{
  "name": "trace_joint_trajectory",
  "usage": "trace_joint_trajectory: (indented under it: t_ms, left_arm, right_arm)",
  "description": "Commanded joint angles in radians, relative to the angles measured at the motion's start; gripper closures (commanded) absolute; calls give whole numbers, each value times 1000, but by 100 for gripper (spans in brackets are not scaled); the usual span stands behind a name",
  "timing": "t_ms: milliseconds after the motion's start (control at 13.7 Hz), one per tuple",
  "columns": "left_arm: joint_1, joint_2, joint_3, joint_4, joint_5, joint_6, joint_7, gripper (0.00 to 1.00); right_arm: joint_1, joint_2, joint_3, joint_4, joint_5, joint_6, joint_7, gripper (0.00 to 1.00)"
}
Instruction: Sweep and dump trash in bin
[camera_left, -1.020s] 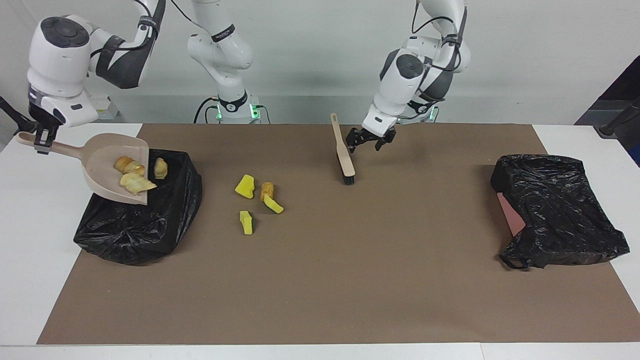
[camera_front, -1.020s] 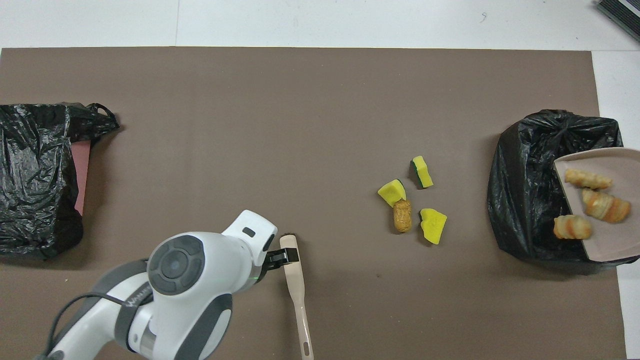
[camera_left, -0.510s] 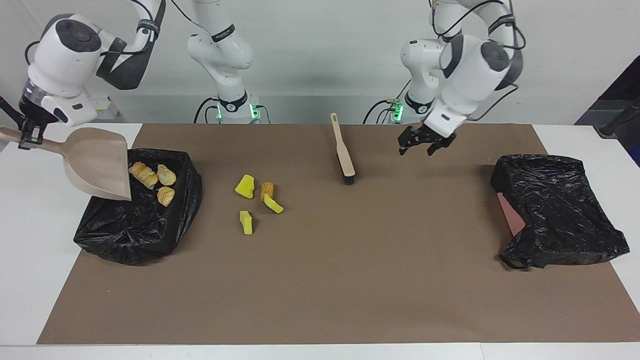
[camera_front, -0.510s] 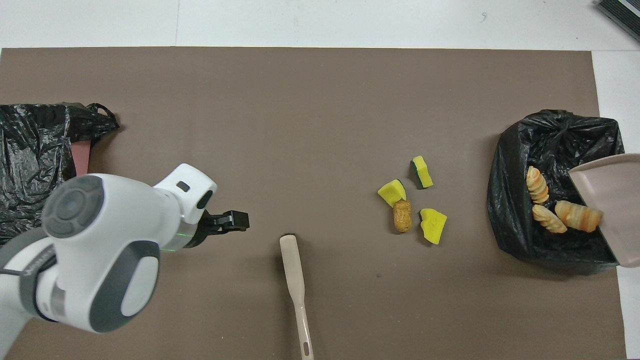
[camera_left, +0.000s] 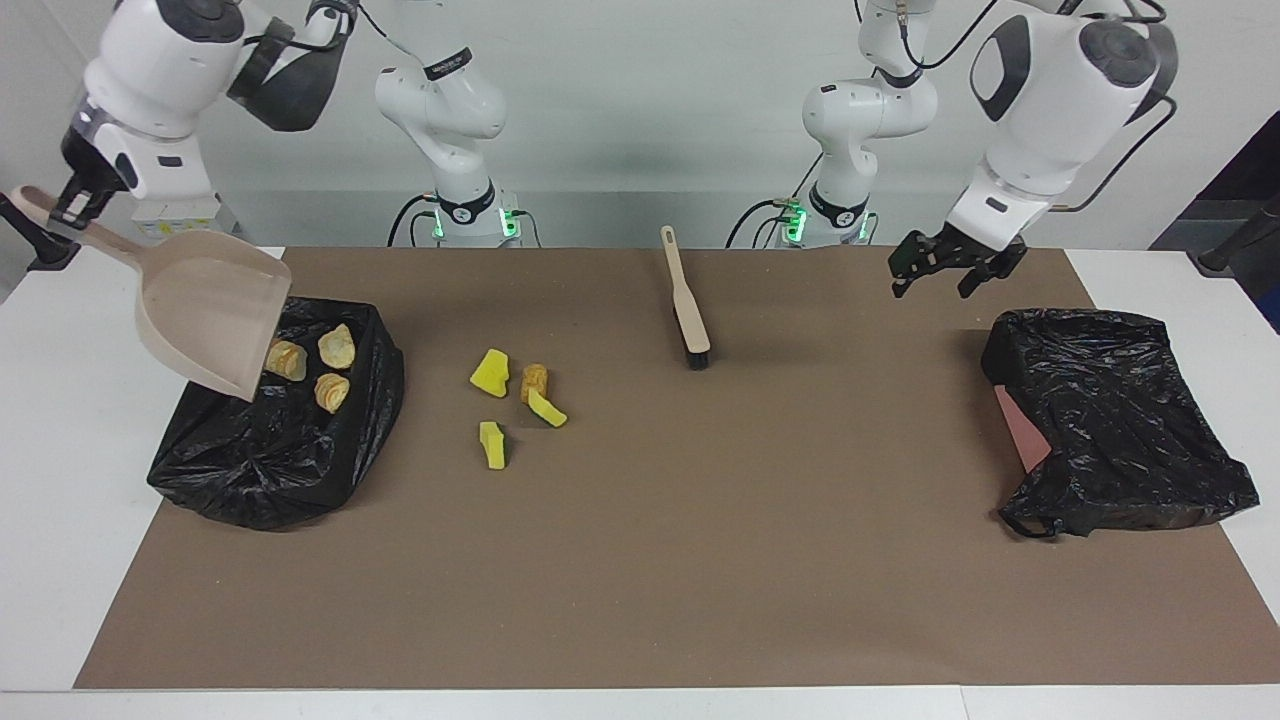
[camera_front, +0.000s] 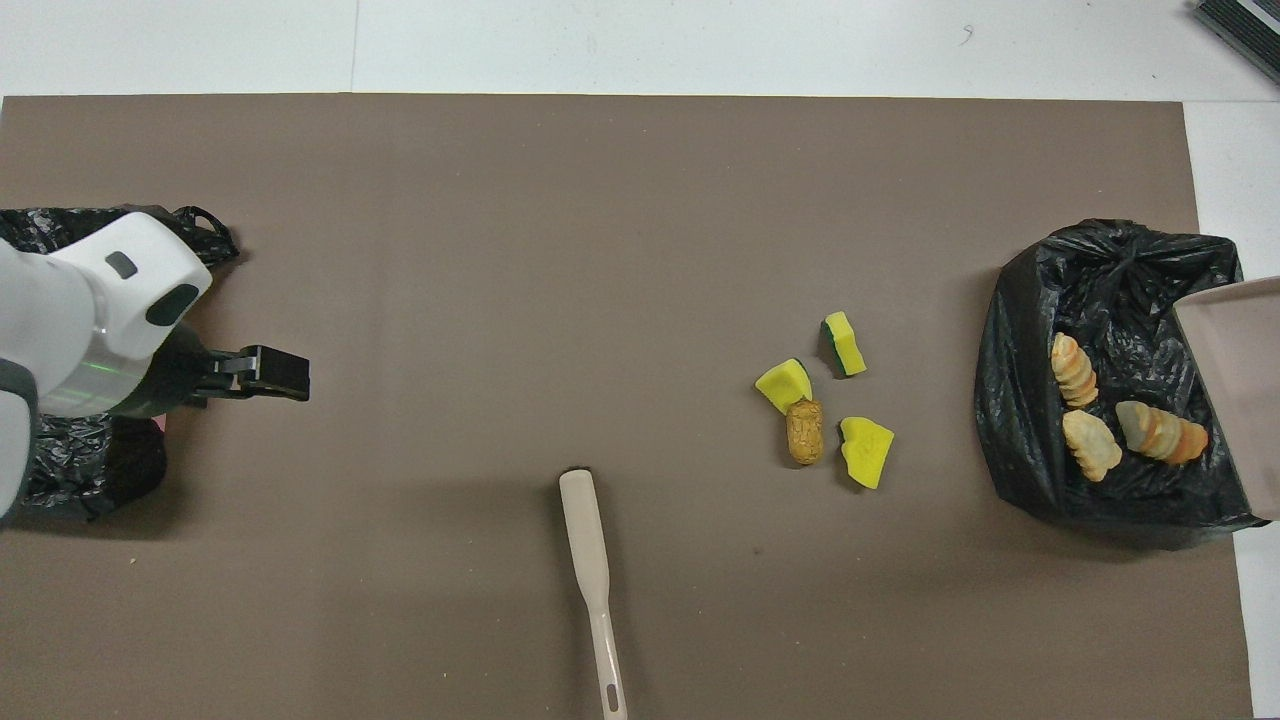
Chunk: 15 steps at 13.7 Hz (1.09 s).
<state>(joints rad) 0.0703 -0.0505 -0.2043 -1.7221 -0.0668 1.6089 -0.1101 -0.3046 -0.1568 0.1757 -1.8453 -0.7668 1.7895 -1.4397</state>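
Three bread scraps in the bin, four scraps on the mat

The right end effector (camera_left: 72, 197) is clamped on the handle of the beige dustpan (camera_left: 205, 315), tilted over the black-bagged bin (camera_left: 290, 450) holding three tan bread chunks (camera_left: 318, 365). On the brown mat (camera_left: 640, 560) beside the bin lie three yellow wedges (camera_left: 489, 373) and a brown lump (camera_left: 534, 381). The brush (camera_left: 686, 305) lies mid-bench. The left end effector (camera_left: 945, 265), fingers spread and empty, hangs over the mat near a second black bag (camera_left: 1110, 420).
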Motion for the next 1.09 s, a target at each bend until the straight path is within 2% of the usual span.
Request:
trace_joint_trajectory:
  t_ms: [0, 219, 364, 583, 656, 801, 1020]
  left_arm:
    - [29, 54, -12, 131, 50, -102, 10, 0]
    - [42, 44, -10, 121, 48, -104, 79, 0]
    - [43, 41, -3, 131, 45, -109, 78, 0]
    - [51, 38, 12, 133, 48, -113, 78, 0]
    - [52, 37, 14, 134, 48, -115, 81, 0]
    - [60, 47, 19, 154, 51, -154, 82, 0]
    - [72, 49, 16, 167, 55, -153, 82, 0]
  right_arm:
    - [-5, -21, 92, 5, 169, -91, 299, 100]
    - [66, -14, 154, 3, 328, -120, 709, 100]
    - [174, 38, 153, 5, 426, -111, 1055, 100]
    - [304, 153, 153, 55, 533, -58, 1445, 100]
    - [356, 202, 153, 86, 561, -55, 1557, 100]
    - [458, 355, 153, 200, 563, -42, 1805, 100]
    - [568, 563, 153, 420, 564, 1, 2005, 100]
